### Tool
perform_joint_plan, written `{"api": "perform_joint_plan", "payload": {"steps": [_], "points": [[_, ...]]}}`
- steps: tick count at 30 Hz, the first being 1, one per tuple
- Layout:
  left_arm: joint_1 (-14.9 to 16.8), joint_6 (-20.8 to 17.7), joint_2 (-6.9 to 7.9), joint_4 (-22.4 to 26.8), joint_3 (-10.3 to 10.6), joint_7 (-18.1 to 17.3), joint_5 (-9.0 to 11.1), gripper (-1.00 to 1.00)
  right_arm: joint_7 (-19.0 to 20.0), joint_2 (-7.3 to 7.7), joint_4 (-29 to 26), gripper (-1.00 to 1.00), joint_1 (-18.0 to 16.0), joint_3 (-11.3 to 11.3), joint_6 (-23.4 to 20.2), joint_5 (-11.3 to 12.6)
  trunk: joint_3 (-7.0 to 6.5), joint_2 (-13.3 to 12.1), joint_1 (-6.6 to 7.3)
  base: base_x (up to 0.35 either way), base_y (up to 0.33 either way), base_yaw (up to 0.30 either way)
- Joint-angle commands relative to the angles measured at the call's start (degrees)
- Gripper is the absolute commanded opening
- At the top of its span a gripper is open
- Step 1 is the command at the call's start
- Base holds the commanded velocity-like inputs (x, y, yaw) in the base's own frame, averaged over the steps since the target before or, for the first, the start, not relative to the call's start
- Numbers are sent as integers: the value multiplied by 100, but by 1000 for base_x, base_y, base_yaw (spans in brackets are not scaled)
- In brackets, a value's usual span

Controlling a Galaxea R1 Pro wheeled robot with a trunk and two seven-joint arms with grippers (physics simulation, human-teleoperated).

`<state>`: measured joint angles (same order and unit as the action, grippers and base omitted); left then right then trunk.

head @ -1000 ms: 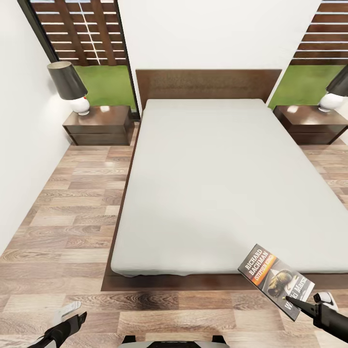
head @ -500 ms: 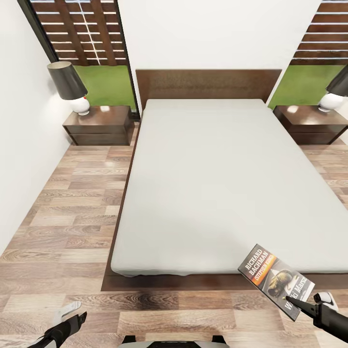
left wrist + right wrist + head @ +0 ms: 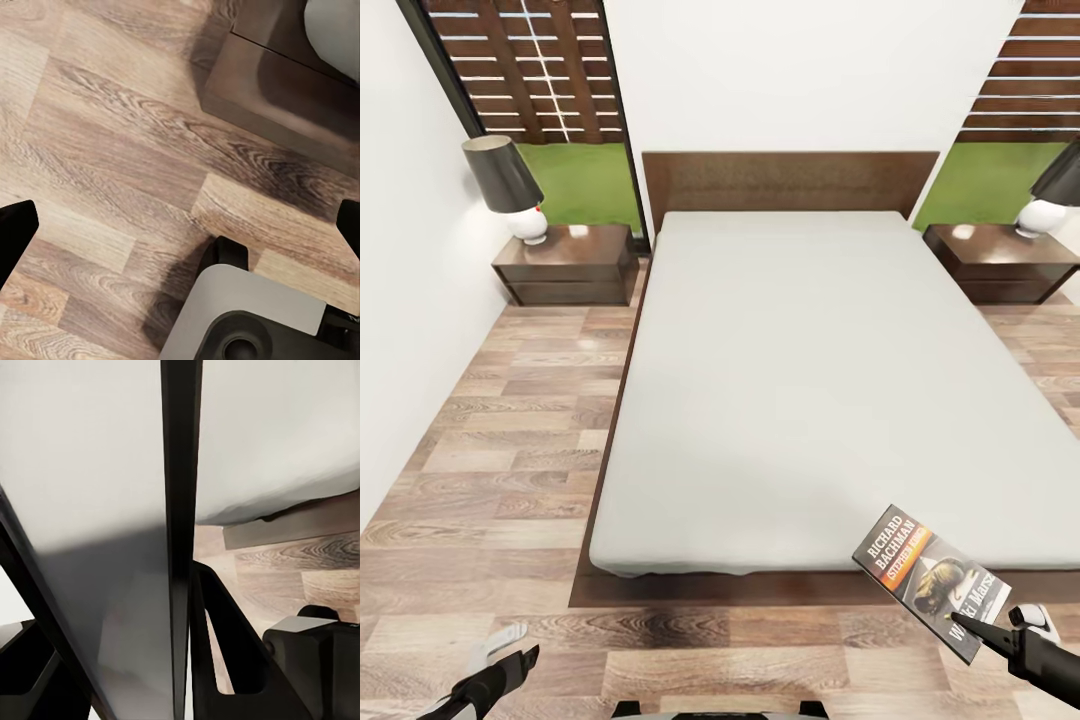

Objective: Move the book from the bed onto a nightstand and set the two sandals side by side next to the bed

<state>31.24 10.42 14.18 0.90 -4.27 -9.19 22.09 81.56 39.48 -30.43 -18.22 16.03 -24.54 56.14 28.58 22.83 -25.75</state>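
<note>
The large low bed point(image 3: 810, 380) with its pale grey mattress lies ahead, a dark brown glossy nightstand point(image 3: 1000, 262) at its far right. The right gripper point(image 3: 972, 628) is clenched on the thin dark paperback book point(image 3: 930, 580), held above the bed's near right corner. Carrying it level past the bed should prevent slipping. The left gripper point(image 3: 510, 650) hangs released over the floor. 0 sandals are visible here.

My head camera looks steeply down from beyond the foot of the bed point(image 3: 810, 380), taking in the headboard, both nightstands and the floor point(image 3: 500, 480). My left wrist camera faces down, close over the floor point(image 3: 112, 150) and bed frame corner. My right wrist camera sits tight against the book point(image 3: 180, 510), sharing the mattress edge with the head view.
</note>
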Motion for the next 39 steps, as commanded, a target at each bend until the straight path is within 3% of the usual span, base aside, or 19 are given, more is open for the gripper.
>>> {"api": "perform_joint_plan", "payload": {"steps": [1, 39], "points": [[5, 13, -1, -11, -41, -39, 8, 100, 10, 7, 2, -100, -6, 41, -60, 55, -2, 9, -3, 0, 0, 0], [5, 13, 1, -11, -43, -39, 9, 100, 9, 7, 5, -100, -6, 41, -60, 55, -355, 9, -3, 0, 0, 0]]}}
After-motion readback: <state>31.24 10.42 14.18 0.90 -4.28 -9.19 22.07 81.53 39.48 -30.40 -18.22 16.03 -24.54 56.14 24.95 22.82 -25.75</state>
